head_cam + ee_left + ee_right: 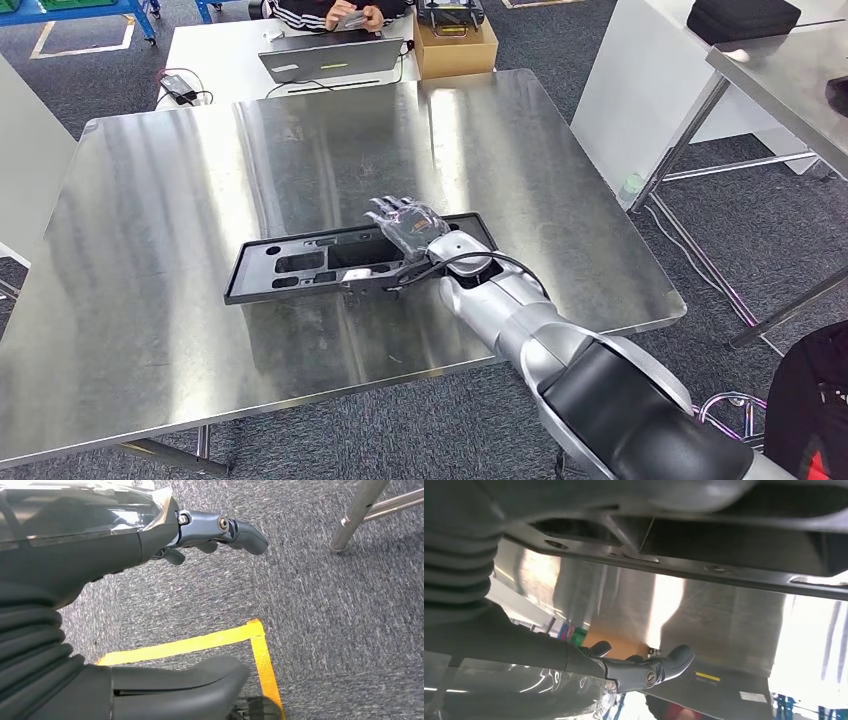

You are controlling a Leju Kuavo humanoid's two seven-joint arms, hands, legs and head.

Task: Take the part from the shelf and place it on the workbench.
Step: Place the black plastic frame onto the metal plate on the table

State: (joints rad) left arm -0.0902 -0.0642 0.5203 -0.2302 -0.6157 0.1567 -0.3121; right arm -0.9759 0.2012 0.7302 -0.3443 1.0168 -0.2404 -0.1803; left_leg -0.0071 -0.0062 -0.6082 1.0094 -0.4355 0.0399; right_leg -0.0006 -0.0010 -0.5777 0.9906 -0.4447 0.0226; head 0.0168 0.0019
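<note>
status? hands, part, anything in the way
Right hand over the part, grip unclear. Left hand hangs empty above the floor. Part lies flat on workbench. Nothing around it.

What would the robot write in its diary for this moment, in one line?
part: black tray flat on steel workbench | right hand over tray's right end, contact unclear | left hand hanging over carpet, holding nothing
</note>
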